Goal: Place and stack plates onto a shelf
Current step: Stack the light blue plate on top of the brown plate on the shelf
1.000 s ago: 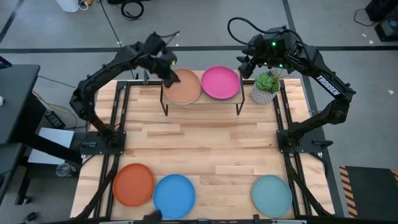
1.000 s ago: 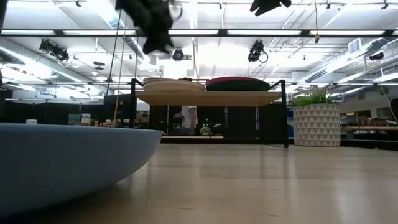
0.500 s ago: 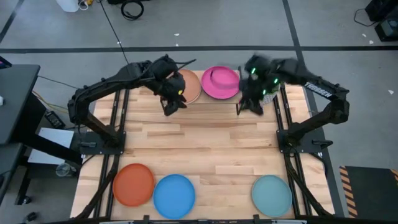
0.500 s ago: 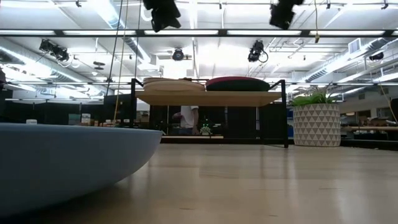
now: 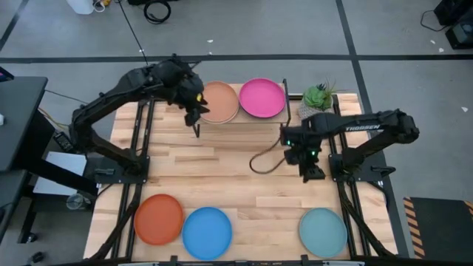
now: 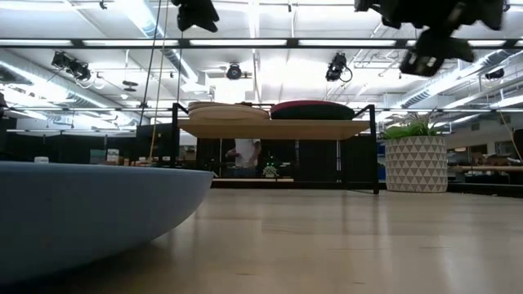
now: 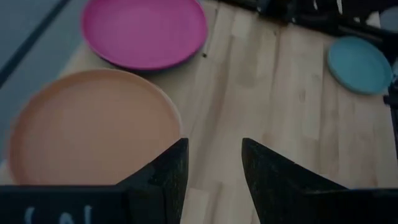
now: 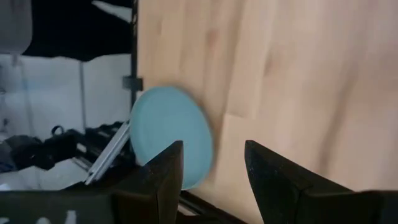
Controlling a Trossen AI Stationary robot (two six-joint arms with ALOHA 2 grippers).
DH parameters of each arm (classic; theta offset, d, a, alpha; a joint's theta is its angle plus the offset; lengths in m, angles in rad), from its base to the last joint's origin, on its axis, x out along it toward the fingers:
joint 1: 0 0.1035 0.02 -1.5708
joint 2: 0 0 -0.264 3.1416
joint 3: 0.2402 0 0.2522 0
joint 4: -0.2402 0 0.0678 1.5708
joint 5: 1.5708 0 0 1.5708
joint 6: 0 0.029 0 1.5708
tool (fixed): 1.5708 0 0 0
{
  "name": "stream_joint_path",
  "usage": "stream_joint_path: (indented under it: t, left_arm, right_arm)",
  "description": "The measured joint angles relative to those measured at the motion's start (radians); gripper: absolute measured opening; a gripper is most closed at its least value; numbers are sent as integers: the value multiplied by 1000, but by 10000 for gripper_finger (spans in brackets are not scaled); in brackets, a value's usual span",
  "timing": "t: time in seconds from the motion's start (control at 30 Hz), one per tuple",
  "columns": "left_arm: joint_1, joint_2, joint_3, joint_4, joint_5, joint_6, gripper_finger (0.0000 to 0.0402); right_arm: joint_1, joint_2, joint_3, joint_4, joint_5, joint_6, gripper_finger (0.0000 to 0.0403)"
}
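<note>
the left gripper (image 5: 194, 111) is hovering by the shelf's (image 5: 238, 118) left end, its fingers (image 7: 163, 180) standing apart and empty, with the tan plate (image 5: 216, 102) just beside it and the pink plate (image 5: 262, 97) resting next to that on the shelf top. along the desk's (image 5: 244, 166) near edge the orange plate (image 5: 158, 219) and blue plate (image 5: 207, 232) are lying almost touching, and the light teal plate (image 5: 323, 230) is sitting well apart toward the right. the right gripper (image 5: 307, 164) is hanging over the desk's right side between the shelf and the light teal plate, its fingers (image 8: 163, 174) spread with nothing between them, and that plate is showing ahead of them in its wrist view. judging by this, the step in hand is going for a desk plate; doing it well probably means coming down at a rim so one finger slips under the lip, then lifting level. the orange and blue rims are crowding each other, so their outer edges look the easier approach. the middle of the desk is lying open for carrying, but the potted plant (image 5: 318, 100) by the shelf's right end and the shelf's black legs are narrowing the way in there.
</note>
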Motion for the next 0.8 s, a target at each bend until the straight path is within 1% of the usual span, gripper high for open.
stream_joint_path:
  t: [0.13, 0.27, 0.33, 0.4, 0.47, 0.5, 0.67, 0.8]
  left_arm:
    - [35, -40, 0, 8, -2, 0, 155]
    - [63, -73, 0, 8, -14, -2, 155]
    - [76, -81, 0, 8, -15, -3, 155]
    - [85, -81, 0, 8, -15, -7, 155]
    - [91, -81, 0, 8, -16, -7, 155]
    - [91, -81, 0, 8, -16, -5, 155]
    - [91, -81, 0, 8, -15, 25, 155]
    - [91, -80, 0, 8, -15, 24, 155]
  right_arm:
    - [86, -13, -95, 98, -17, 89, 178]
    - [207, -13, -185, 216, -9, 188, 178]
    - [271, -13, -224, 267, 50, 214, 181]
    - [334, -13, -263, 307, 133, 242, 186]
    - [387, -13, -301, 340, 213, 284, 196]
    - [407, -13, -319, 355, 236, 304, 202]
    - [484, -13, -401, 443, 231, 378, 236]
    - [533, -13, -453, 516, 234, 408, 254]
